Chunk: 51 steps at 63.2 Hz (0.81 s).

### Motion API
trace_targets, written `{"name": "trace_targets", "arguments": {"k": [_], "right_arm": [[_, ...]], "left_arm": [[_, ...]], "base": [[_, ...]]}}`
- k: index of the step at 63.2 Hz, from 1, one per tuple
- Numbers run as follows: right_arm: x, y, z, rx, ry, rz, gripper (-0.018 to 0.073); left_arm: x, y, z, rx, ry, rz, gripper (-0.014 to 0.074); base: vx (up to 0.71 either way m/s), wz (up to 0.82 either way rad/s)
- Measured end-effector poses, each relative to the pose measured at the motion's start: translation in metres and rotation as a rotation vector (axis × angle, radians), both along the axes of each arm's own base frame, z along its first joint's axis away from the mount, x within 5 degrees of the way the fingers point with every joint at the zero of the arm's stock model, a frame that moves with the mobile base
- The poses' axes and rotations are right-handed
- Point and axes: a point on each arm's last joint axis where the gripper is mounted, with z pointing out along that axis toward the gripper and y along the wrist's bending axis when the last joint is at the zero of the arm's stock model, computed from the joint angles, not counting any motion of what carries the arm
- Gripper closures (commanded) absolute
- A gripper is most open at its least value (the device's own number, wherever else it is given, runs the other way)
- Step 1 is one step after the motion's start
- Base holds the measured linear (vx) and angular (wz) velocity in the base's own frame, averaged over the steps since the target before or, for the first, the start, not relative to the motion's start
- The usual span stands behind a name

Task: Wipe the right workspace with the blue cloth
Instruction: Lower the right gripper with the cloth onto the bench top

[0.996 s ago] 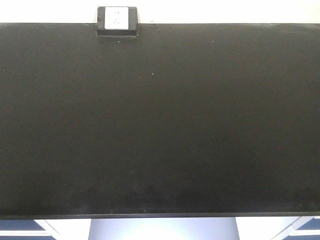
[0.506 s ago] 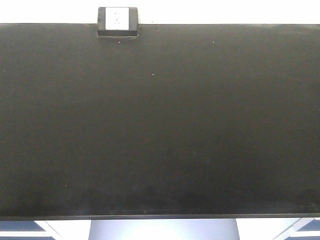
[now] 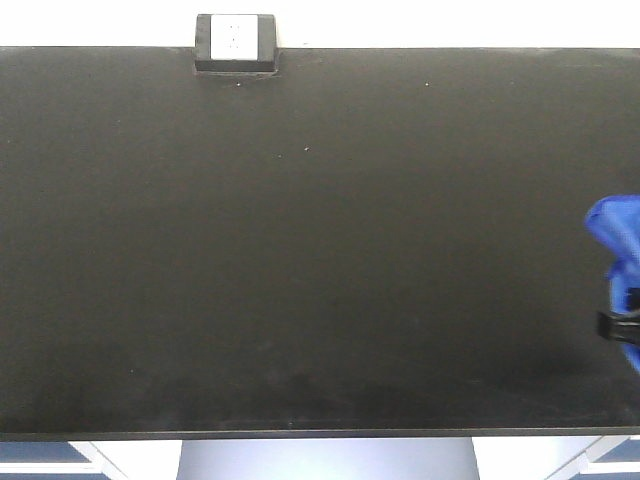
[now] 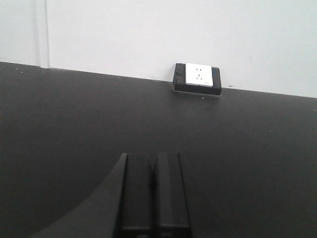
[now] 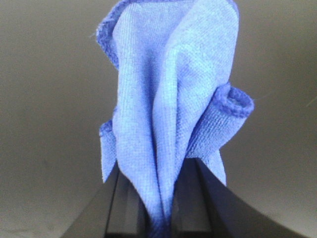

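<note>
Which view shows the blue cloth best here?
The right wrist view: the blue cloth fills the frame, bunched and pinched between the right gripper's jaws. The front-facing view catches only a cropped corner at the right edge. The left wrist view shows none of it.

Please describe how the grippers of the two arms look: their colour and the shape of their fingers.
Both are matte black. The left gripper has two flat, straight fingers like slabs. The right gripper has similar dark flat fingers. No cables or markings show.
</note>
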Motion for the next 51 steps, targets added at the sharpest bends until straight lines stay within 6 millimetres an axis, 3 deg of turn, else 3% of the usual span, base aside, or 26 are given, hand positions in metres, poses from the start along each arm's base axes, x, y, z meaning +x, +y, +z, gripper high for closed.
{"name": "trace_targets", "arguments": {"k": [12,28,35,51], "right_arm": [[0.045,0.0,-0.036,0.009,0.055,0.017,0.056],[0.08,0.014,-0.083,0.07,0.198,0.033,0.0559],[0.092,0.038,-0.095,0.068,0.215,0.123,0.0559],[0.105,0.138,-0.095,0.107,0.184,0.403,0.0559]], "left_arm": [[0.0,0.0,0.0,0.0,0.0,0.0,0.0602],[0.0,0.0,0.0,0.0,0.0,0.0,0.0602],[0.0,0.0,0.0,0.0,0.0,0.0,0.0602],[0.0,0.0,0.0,0.0,0.0,0.0,0.0602]], "base": [[0.0,0.0],[0.0,0.0],[0.0,0.0],[0.0,0.0]]}}
